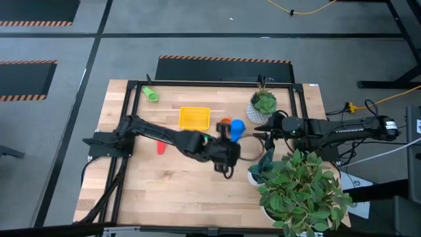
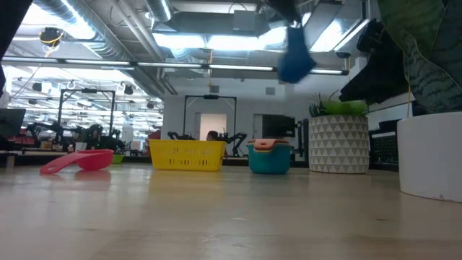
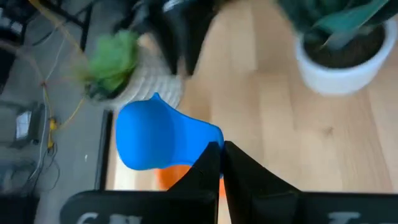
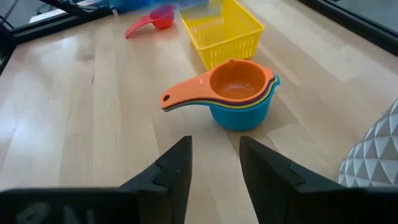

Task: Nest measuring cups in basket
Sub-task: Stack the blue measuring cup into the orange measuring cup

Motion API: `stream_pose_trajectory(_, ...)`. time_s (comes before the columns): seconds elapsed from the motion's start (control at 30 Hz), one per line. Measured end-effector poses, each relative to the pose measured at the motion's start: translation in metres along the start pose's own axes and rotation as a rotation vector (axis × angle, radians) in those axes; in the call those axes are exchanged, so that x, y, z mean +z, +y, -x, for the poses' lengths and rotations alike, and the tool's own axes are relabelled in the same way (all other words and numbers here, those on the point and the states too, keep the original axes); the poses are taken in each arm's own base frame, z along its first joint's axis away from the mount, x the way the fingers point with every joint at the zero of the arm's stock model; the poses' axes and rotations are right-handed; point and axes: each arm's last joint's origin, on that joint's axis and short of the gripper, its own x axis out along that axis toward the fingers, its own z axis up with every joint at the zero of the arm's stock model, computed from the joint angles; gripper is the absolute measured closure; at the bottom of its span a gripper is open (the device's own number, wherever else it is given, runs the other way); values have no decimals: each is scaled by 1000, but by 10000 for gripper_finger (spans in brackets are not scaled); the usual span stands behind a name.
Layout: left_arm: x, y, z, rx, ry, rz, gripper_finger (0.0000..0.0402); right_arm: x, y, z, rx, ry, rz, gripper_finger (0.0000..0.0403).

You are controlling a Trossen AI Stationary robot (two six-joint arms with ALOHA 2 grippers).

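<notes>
The basket is yellow. One cup is bright blue, another red, another green. An orange cup tops a light blue one. The plant pot is white with a grey triangle pattern.

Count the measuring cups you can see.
7: green cup back left, red cup left of basket, blue cup in left gripper, stack of four right of basket; more may hide inside.

Worktop: pale wood, smooth matt grain. Basket: glossy yellow plastic lattice. Blue cup in my left tool: smooth plastic.
</notes>
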Motion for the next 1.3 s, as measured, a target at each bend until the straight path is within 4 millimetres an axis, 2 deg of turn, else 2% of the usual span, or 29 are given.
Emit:
stream_pose_trajectory(0.2,-8,50,36,14,-2,130,402,0,0,0,-1,1,0,265)
stream_pose_trajectory(0.33,-22,66,40,5,13,190,401,0,0,0,1,-2,0,265)
stream_pose_trajectory(0.4,-35,66,33,-19,26,205,401,1,1,-1,3,-5,0,265)
stream_pose_trajectory(0.53,-58,61,10,-111,-64,279,401,1,1,-2,6,-7,3,265)
stream_pose_trajectory(0.73,-96,59,-18,-223,-289,451,401,2,3,-4,13,-14,1,265)
stream_pose_trajectory(0.9,-123,60,-24,-273,-469,556,401,6,4,-7,24,-53,-6,265)
stream_pose_trajectory(1.07,-140,60,-23,-297,-613,597,401,10,6,-11,36,-100,-15,265)
stream_pose_trajectory(1.3,-149,58,-21,-346,-847,631,401,18,10,-18,42,-179,-10,265)
